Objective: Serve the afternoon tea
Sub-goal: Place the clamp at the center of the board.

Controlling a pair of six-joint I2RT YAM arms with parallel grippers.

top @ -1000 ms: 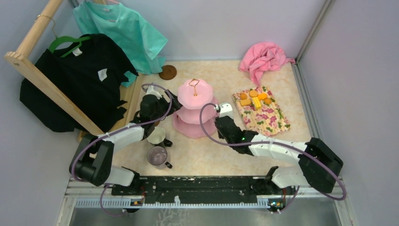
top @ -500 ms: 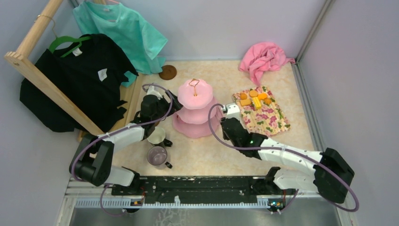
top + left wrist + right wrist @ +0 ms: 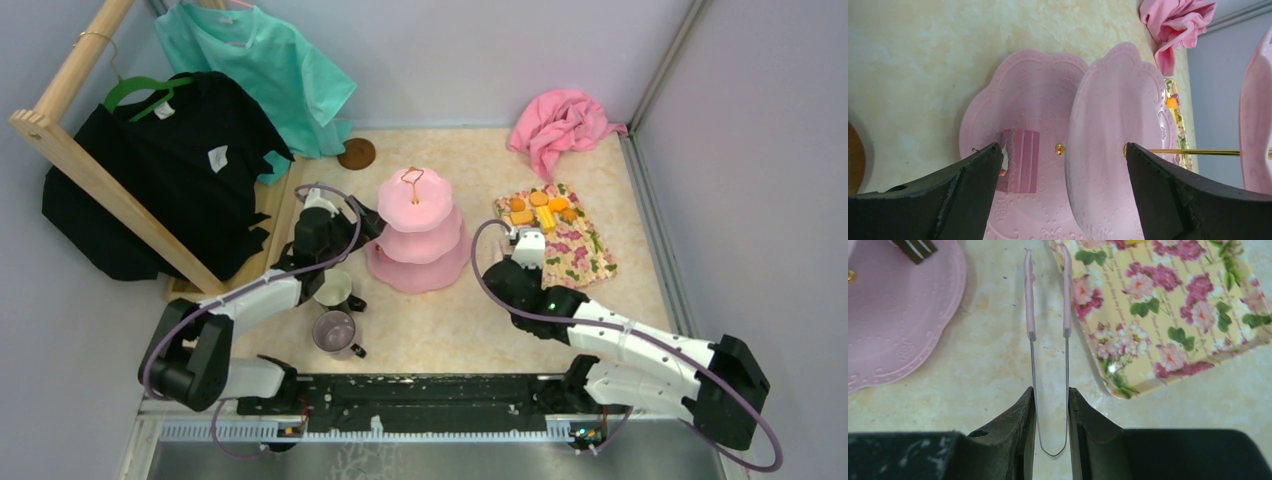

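Pale grey walls [image 3: 480,60], beige marbled tabletop [image 3: 450,320], wooden rail [image 3: 100,185] at left, black shirt [image 3: 150,180], teal shirt [image 3: 260,60] hanging

Pink 3-tier cake stand [image 3: 415,232] stands upright mid-surface [image 3: 450,330]. Scalloped plates, gold loop [image 3: 411,178] on top. Small pink layered slice [image 3: 1019,160] lies on the bottom tier, nr the centre post. Orange & yellow snacks [image 3: 541,210] are bunched at the far end of the floral mat [image 3: 565,250], rt of the stand. Two mugs upright just left of the stand: white mug [image 3: 333,288], then grey-purple mug [image 3: 335,330] right in front of it. Brown round saucer [image 3: 356,153] lies flat at the back, well apart from the mugs.
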